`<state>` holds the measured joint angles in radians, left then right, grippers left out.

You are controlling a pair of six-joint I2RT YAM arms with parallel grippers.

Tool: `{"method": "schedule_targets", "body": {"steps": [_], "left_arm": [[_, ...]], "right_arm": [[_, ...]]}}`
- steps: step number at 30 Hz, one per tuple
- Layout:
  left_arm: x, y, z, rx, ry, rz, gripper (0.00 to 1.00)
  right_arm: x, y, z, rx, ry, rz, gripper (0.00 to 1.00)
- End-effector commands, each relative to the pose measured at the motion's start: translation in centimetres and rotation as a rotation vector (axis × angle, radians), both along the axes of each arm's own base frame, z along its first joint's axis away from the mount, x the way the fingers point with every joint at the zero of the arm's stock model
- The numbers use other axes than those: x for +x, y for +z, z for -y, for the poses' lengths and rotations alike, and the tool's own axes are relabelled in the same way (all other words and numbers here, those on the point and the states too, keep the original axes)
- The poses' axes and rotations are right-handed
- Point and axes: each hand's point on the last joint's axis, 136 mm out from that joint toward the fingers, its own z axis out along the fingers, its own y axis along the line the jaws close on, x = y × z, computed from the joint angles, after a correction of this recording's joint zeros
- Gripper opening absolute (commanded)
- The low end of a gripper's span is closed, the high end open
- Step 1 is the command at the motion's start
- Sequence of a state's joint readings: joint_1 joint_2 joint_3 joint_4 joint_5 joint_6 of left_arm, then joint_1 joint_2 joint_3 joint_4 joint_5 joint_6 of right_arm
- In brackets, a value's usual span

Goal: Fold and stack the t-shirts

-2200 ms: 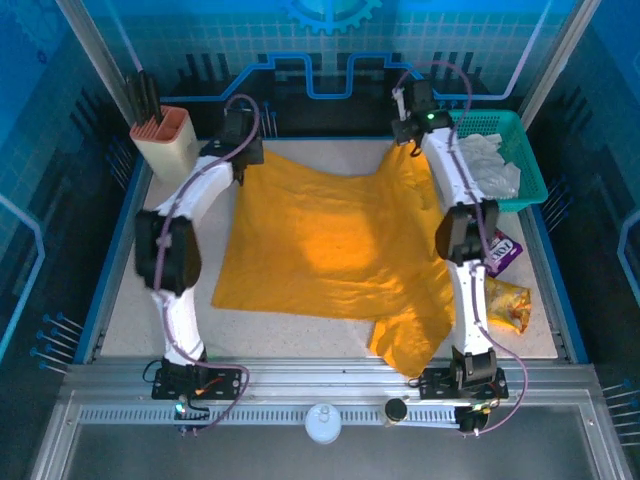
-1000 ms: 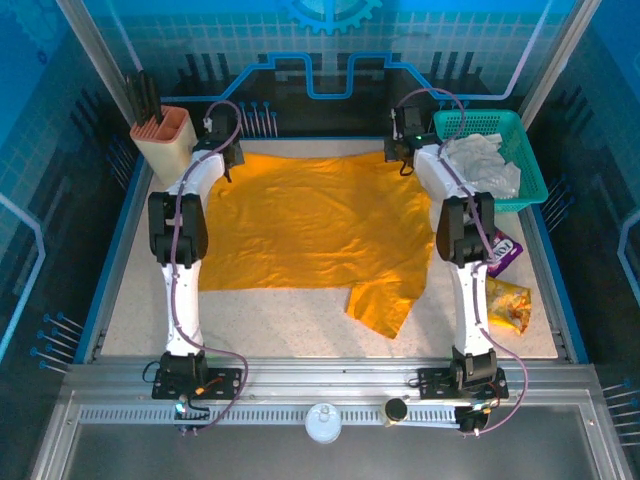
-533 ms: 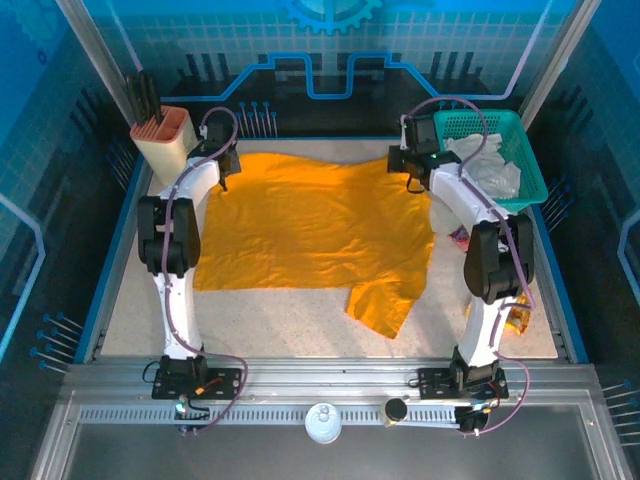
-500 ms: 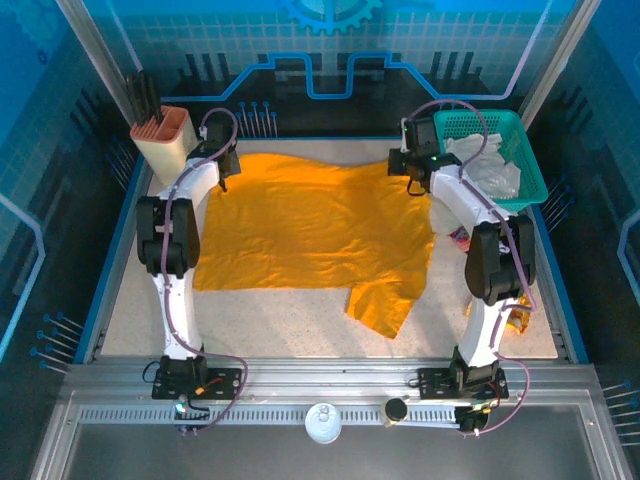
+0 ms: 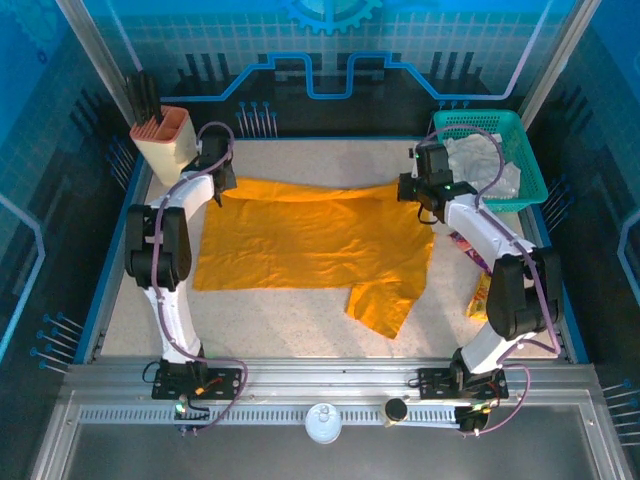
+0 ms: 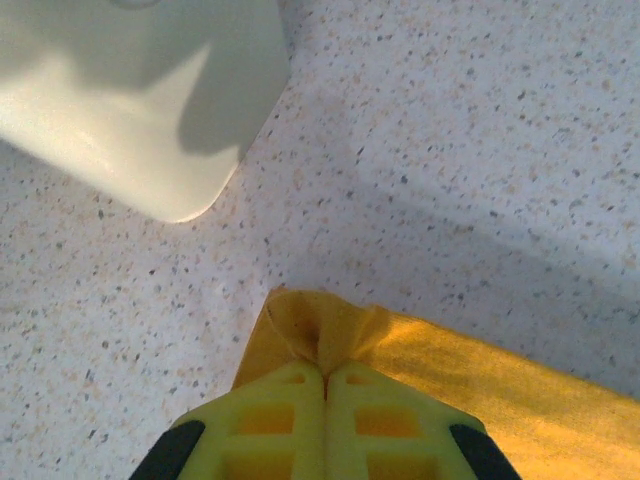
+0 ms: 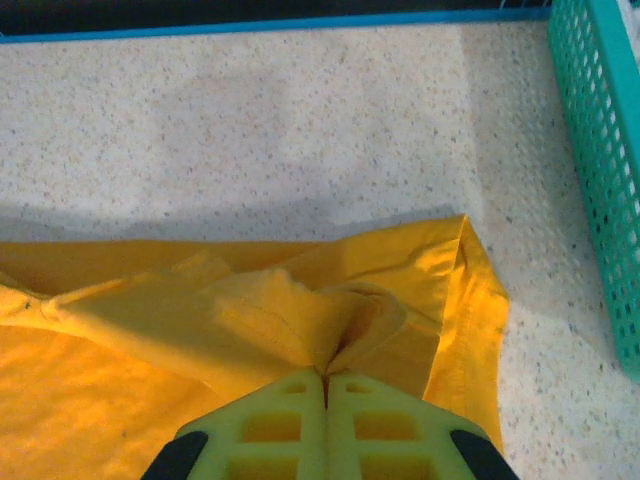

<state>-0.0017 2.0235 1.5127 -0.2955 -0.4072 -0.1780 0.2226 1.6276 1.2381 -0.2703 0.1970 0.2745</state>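
No writing, label, brand, number or sign is legible on anything here; nothing can be read.

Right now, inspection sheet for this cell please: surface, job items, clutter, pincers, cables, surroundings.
Surface: speckled pale tabletop, bare near the arm bases.
Job's things: orange t-shirt spread flat, one flap pointing to the near edge; white-grey t-shirt bunched in the teal basket, far right.
Clutter: beige holder with dark tools, far left; purple packet and yellow packet by the right arm, partly hidden.
Grippers: left pincer shut on the orange t-shirt's far-left corner; right pincer shut on its far-right edge.
Cables: purple cables looped along both arms.
Surroundings: blue panels behind; metal rail at the near edge.
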Motion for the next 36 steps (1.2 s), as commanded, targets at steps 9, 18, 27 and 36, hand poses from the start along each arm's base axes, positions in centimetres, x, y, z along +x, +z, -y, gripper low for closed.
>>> {"method": "schedule_targets", "body": {"steps": [9,18,27,36], "left_arm": [[-2.6,-1.1,-1.1,0.025,0.032,-0.028,0.2],[-6.7,1.1,-2.0,0.059,0.082,0.031,0.55],[-9.9,7.0,-2.3,0.053,0.114,0.138,0.77],[-12.6,10.7,-1.8,0.006,0.126,0.169,0.89]], "right_arm": [[-3.5,-4.7,-1.7,0.063,0.025,-0.107,0.0],[-10.4,-10.1,-2.3,0.139,0.023,-0.317,0.06],[-13.6,-10.5,-1.8,0.121,0.06,-0.377,0.52],[-6.7,-7.6,-5.1,0.141,0.188,-0.334,0.43]]}}
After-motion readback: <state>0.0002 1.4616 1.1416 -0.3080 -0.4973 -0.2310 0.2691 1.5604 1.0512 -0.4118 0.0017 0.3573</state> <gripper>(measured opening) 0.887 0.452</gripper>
